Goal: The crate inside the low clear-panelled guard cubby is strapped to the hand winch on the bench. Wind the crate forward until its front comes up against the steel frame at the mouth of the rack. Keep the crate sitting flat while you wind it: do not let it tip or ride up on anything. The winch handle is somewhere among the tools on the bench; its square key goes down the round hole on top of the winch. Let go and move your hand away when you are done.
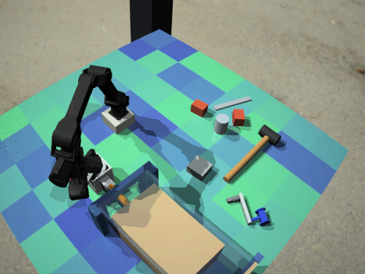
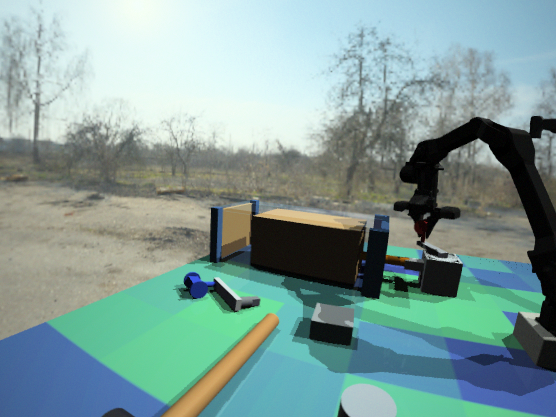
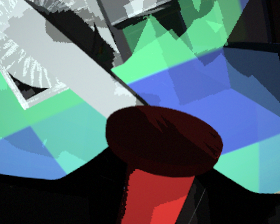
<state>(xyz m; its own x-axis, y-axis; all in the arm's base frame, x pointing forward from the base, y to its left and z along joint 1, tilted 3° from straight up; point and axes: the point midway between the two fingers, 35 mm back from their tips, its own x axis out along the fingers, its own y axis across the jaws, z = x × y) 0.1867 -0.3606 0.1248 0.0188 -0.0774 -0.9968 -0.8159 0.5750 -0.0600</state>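
While the red-knobbed crank handle (image 2: 434, 249) (image 3: 65, 65) sits atop the winch (image 1: 98, 178) (image 2: 441, 273) | gripper (image 2: 423, 231) (image 3: 146, 140) pinches its red knob (image 2: 421, 228) (image 3: 164, 141) | crate (image 1: 167, 228) (image 2: 307, 246) lies flat, apart from the winch

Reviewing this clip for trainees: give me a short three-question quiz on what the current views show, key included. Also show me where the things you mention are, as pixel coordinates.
1. Multiple choice: what is the gripper (image 1: 86, 182) (image 2: 423, 233) (image 3: 146, 140) closed on?
A) the mallet's wooden shaft
B) the red-knobbed crank
C) the gray cylinder
2. True or false: the blue-knobbed crank (image 1: 245, 208) (image 2: 227, 293) is fitted into the top of the winch (image 1: 103, 176) (image 2: 441, 273).
3. Fill in the blank: the strap (image 1: 123, 200) (image 2: 395, 259) running between the winch and the crate (image 1: 171, 230) (image 2: 307, 248) is ____ in color.

Key: 1: B; 2: false; 3: orange
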